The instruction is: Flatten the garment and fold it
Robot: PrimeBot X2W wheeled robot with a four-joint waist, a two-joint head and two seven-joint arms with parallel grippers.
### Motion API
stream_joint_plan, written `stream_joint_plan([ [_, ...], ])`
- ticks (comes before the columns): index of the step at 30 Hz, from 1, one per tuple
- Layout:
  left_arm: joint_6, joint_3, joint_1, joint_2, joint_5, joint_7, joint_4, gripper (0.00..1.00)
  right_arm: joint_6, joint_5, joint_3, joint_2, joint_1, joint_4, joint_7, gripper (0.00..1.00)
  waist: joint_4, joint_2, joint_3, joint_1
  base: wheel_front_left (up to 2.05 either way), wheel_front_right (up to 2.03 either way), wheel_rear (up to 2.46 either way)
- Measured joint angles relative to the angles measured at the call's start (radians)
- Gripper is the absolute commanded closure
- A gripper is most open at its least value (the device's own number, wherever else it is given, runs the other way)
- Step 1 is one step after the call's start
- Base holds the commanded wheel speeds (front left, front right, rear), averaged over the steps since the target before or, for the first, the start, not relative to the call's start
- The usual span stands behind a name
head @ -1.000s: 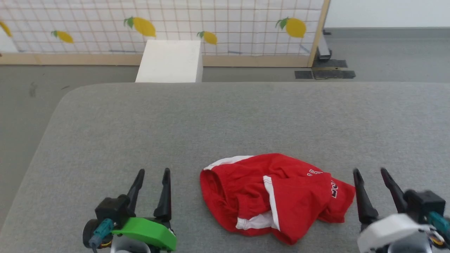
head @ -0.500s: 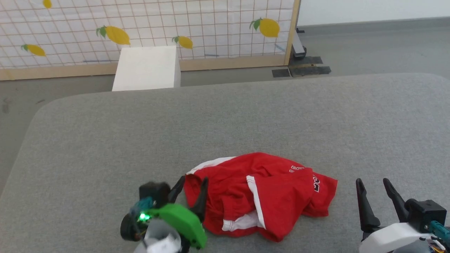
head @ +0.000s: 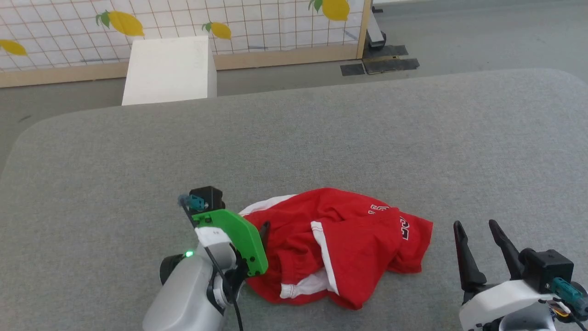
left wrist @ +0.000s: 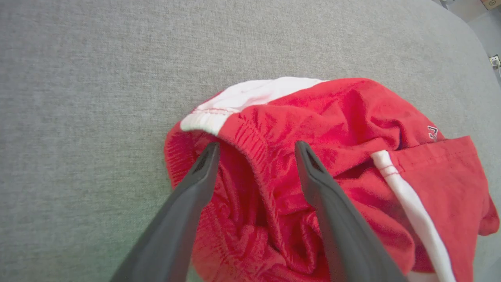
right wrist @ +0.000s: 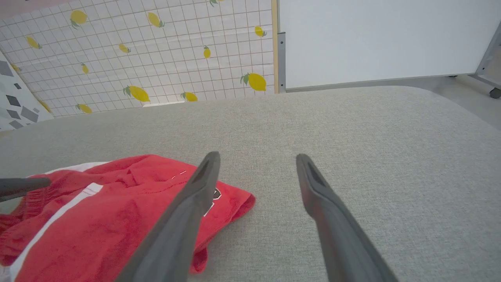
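The grey padded surface (head: 321,138) is spread across the head view, and the garment (head: 340,239) is seen lying crumpled on its near part, between the two arms. Flattening is judged to be barely begun, as nothing is gripped yet. The right gripper (head: 475,224) is held just beside the printed leg end, its fingers apart and empty. The left gripper (left wrist: 257,145) is held with its fingers wide apart astride the gathered waistband (left wrist: 250,135); whether cloth is touched cannot be told. Next, a closing on that waistband is called for, with a matching hold by the right, so the cloth can be drawn flat.
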Motion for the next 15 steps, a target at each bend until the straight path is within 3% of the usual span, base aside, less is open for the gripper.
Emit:
stream_joint_plan([
  [3, 0.000, 0.005, -0.023, 0.003, -0.005, 0.019, 0.014, 0.00, 0.000, 0.002, 0.002, 0.000, -0.007, 0.003, -0.001, 0.00, -0.011, 0.0000, 0.011, -0.0001, 0.00, 0.00, 0.00],
  [5, -0.002, 0.003, -0.041, 0.007, -0.008, 0.021, 0.019, 0.70, 0.000, 0.002, 0.002, 0.000, -0.008, 0.006, -0.001, 0.00, -0.017, 0.0000, 0.017, 0.0000, 0.00, 0.00, 0.00],
  [6, -0.008, 0.000, -0.047, 0.010, -0.007, 0.022, 0.022, 1.00, 0.000, 0.002, 0.002, 0.000, -0.008, 0.007, -0.001, 0.00, -0.019, 0.0000, 0.020, 0.0000, 0.00, 0.00, 0.00],
  [11, -0.048, -0.024, -0.107, 0.027, 0.030, -0.077, 0.030, 1.00, 0.000, 0.004, -0.001, 0.000, -0.012, 0.009, -0.011, 0.00, -0.029, 0.0000, 0.031, 0.0000, 0.00, 0.00, 0.00],
  [15, -0.121, -0.072, -0.201, 0.017, 0.064, -0.212, 0.007, 1.00, 0.000, 0.004, -0.011, 0.000, -0.020, 0.008, -0.013, 0.00, -0.029, 0.0000, 0.038, 0.0000, 0.00, 0.00, 0.00],
])
